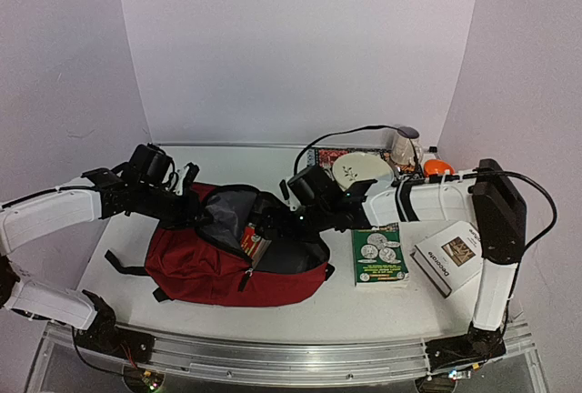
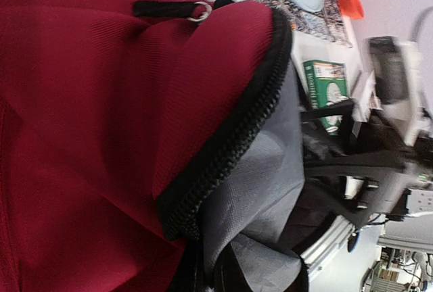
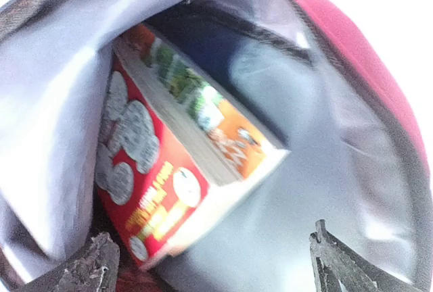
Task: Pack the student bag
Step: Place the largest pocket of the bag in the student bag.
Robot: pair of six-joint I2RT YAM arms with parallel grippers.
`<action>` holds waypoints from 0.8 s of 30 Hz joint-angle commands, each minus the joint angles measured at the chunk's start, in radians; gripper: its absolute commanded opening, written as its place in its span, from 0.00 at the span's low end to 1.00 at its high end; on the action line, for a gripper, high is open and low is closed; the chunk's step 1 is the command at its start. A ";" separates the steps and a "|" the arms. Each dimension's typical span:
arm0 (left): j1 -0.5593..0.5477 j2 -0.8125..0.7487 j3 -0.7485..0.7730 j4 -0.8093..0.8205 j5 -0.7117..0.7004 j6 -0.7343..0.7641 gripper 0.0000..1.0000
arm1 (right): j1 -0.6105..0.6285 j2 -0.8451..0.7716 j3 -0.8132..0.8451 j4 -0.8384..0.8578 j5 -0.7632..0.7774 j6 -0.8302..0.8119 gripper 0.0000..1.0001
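Right fingers [image 1: 273,220] are spread wide and empty, nosed into the mouth of the bag [image 1: 205,275] lying on the desk [image 1: 364,307]. The red book [image 3: 155,190] sits just ahead of them, inside, with its long axis running deeper in. Left fingers [image 1: 188,200] are pinched tight, apparently on the flap edge, holding the mouth open. The green book [image 1: 380,255] lies to the right of the right fingers, so I'd call it the right arm's reach
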 commanded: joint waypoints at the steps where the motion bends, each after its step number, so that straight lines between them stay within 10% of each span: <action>1: 0.002 0.050 -0.032 0.049 -0.092 -0.001 0.02 | -0.003 -0.126 -0.013 -0.180 0.150 -0.118 0.98; 24: 0.048 0.180 0.043 -0.168 -0.640 0.015 0.20 | -0.398 -0.416 -0.417 -0.389 0.272 -0.125 0.98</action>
